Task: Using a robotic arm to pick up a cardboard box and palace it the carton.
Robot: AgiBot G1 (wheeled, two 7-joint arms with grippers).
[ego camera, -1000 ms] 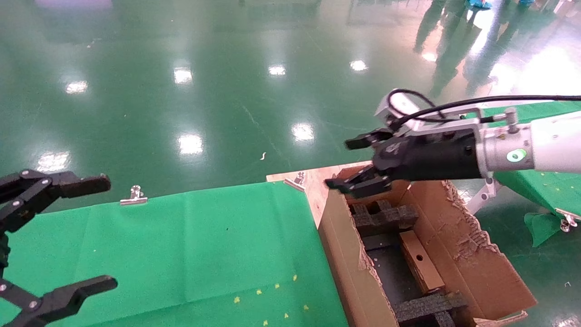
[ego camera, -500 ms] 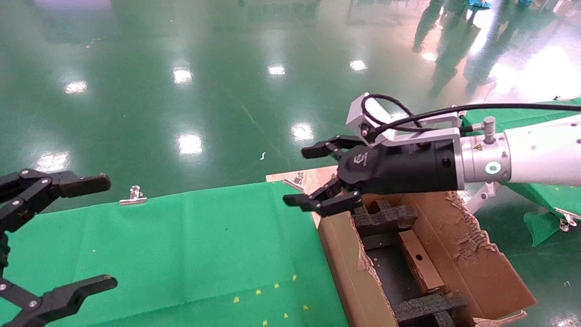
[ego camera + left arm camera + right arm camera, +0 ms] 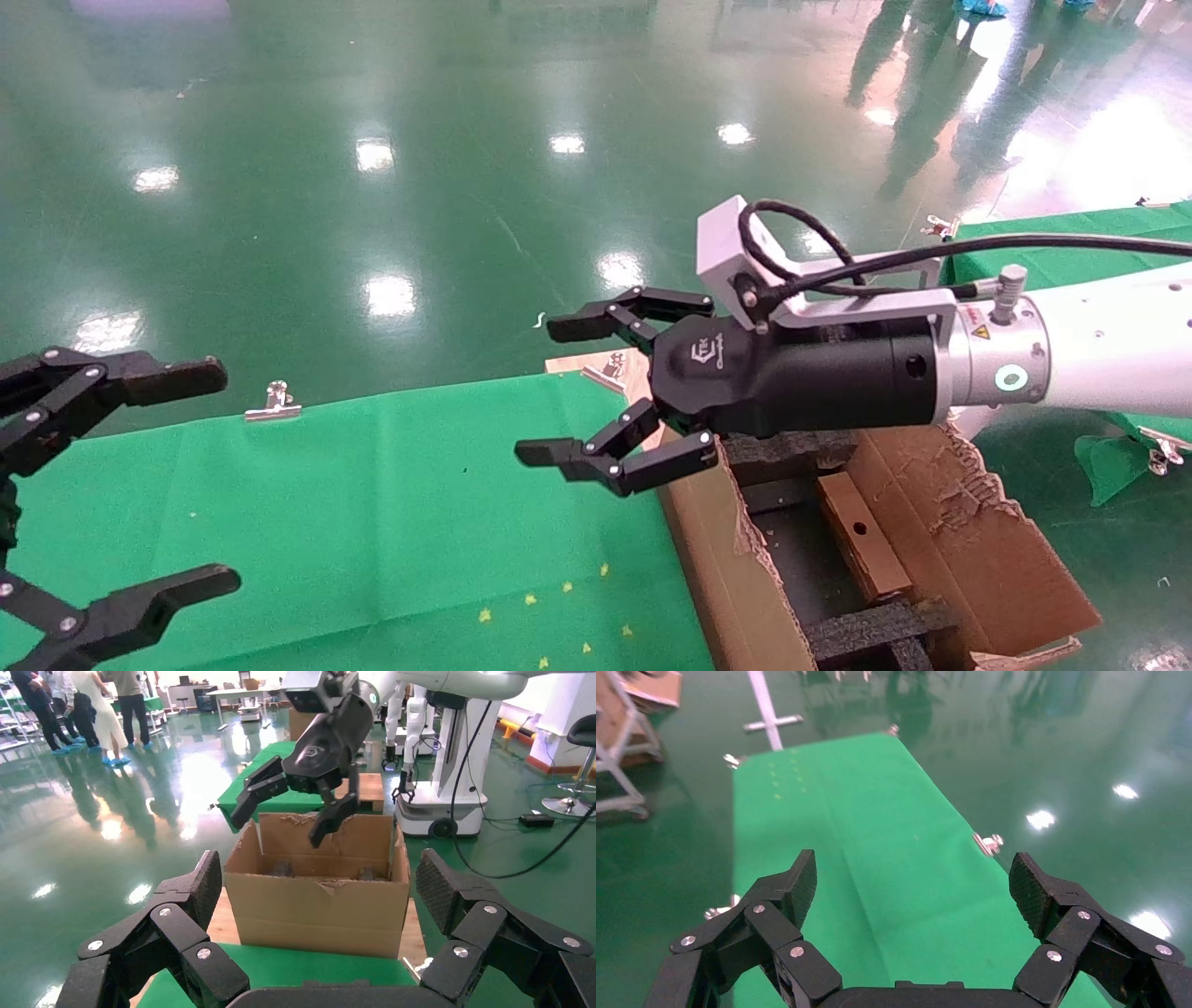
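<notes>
While the robotic arm (image 3: 1071, 363) is reaching in from the right edge of the frame, its right pincer (image 3: 568, 391) is hanging released and empty at frame centre, over the far right corner of the green cloth (image 3: 372, 503) covering the bench (image 3: 643, 359), just left of the carton (image 3: 941, 522). The carton is sitting at the lower right of the frame, touching the bench's end, with its ragged flaps standing open. The cardboard box (image 3: 861, 536) is lying inside the carton on the black foam inserts (image 3: 875, 629), its punched hole facing up. The left pincer (image 3: 121, 485) is idling at the lower left edge of the frame, likewise spread wide and gripping nothing. A metal clip (image 3: 273, 401) is pinning the cloth's far edge.
</notes>
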